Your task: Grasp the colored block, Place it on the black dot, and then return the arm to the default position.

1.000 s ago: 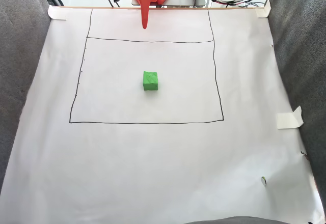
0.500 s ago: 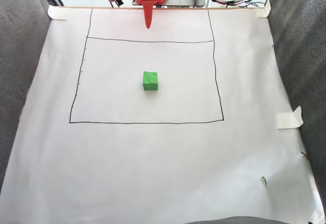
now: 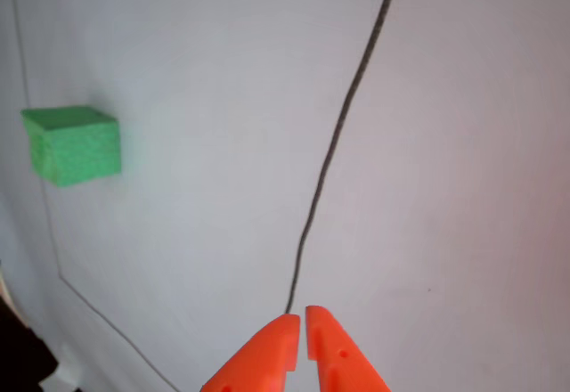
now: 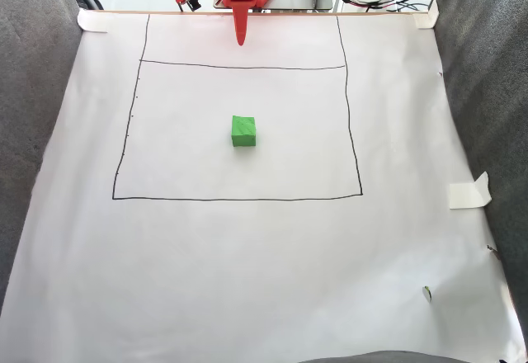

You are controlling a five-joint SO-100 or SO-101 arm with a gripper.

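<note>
Swinging from its earlier leftward lean to straight, the gripper (image 4: 240, 41) sits closed and empty at 12 o'clock, while the colored block (image 4: 243, 130) rests mid-sheet, suggesting the task is not yet finished.

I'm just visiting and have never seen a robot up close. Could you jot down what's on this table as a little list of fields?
Surface: white paper sheet with thin drawn lines
Block: green foam cube lying inside the drawn rectangle, nothing touching it
Hand: orange hand at the far edge of the sheet in the fixed view, fingers nearly together, holding nothing
Black dot: cannot make one out
Extras: piece of tape at the sheet's right edge
</note>
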